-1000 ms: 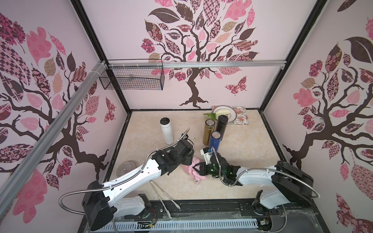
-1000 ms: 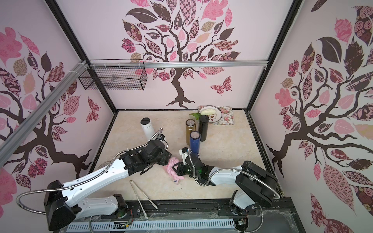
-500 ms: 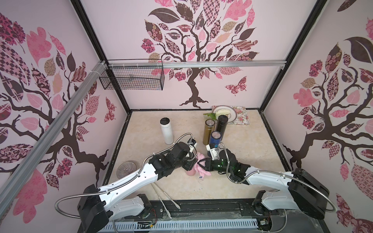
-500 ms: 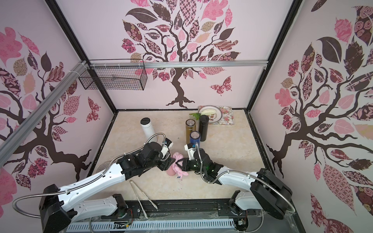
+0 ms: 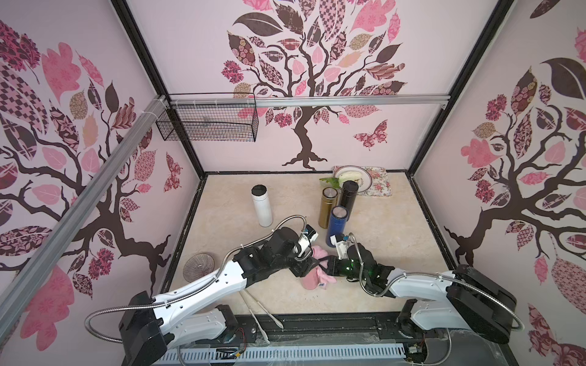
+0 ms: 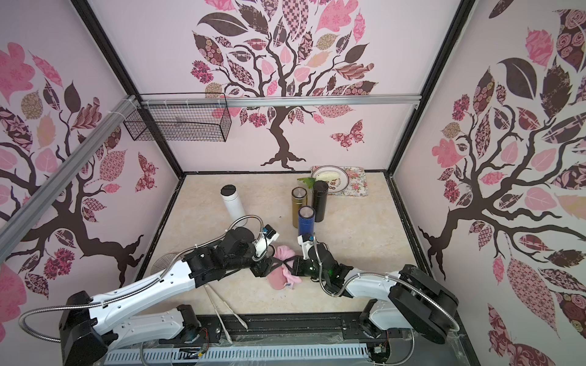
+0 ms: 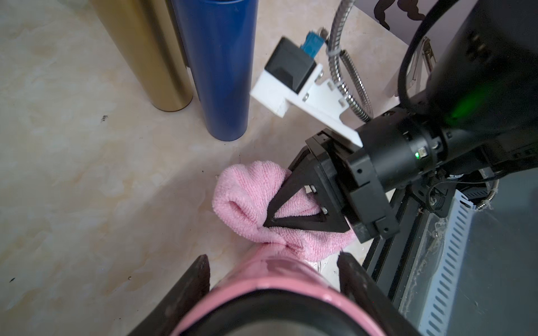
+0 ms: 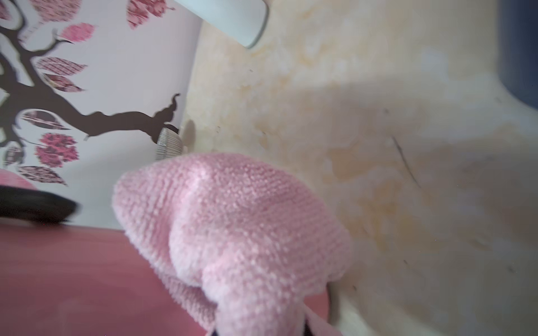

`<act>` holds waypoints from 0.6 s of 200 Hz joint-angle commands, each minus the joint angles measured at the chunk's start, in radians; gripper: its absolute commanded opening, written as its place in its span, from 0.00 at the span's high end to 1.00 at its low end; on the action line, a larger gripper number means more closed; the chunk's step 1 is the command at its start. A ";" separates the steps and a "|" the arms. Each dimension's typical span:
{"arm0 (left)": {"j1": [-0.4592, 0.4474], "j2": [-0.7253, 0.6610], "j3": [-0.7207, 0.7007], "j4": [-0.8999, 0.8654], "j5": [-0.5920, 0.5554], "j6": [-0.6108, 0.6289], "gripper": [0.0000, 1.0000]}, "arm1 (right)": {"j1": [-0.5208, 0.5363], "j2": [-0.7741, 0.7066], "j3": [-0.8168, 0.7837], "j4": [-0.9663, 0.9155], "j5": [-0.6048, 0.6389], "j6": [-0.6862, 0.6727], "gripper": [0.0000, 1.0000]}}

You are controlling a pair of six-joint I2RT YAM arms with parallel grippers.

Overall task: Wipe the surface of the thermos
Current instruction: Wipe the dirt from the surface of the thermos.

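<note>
1. L gripper (image 7: 272, 257) is clamped on the pink thermos (image 7: 262, 291), front-centre of the table (image 5: 380, 221).
2. R gripper (image 7: 269, 222) is pinched tight on the pink cloth (image 7: 247, 200); cloth touches the thermos's far end.
3. Thermos sits betw. both claws. Long axis prob. runs from L wrist toward the cloth; tilt is unclear.
4. Look: smooth pink body, dark rim by L cam.

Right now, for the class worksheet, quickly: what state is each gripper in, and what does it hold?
Left gripper: closed on the pink thermos.
Right gripper: closed on the pink cloth.
</note>
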 commanded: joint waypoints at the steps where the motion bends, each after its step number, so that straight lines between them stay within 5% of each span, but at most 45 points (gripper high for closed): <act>1: -0.005 -0.009 -0.033 0.091 0.003 -0.032 1.00 | 0.015 0.019 -0.020 -0.065 0.069 -0.010 1.00; 74: -0.004 0.100 0.058 0.014 -0.343 -0.322 1.00 | 0.131 -0.148 0.070 0.059 0.007 -0.148 1.00; 120: -0.005 0.107 0.064 -0.026 -0.378 -0.529 1.00 | 0.141 -0.145 0.055 0.088 0.014 -0.159 1.00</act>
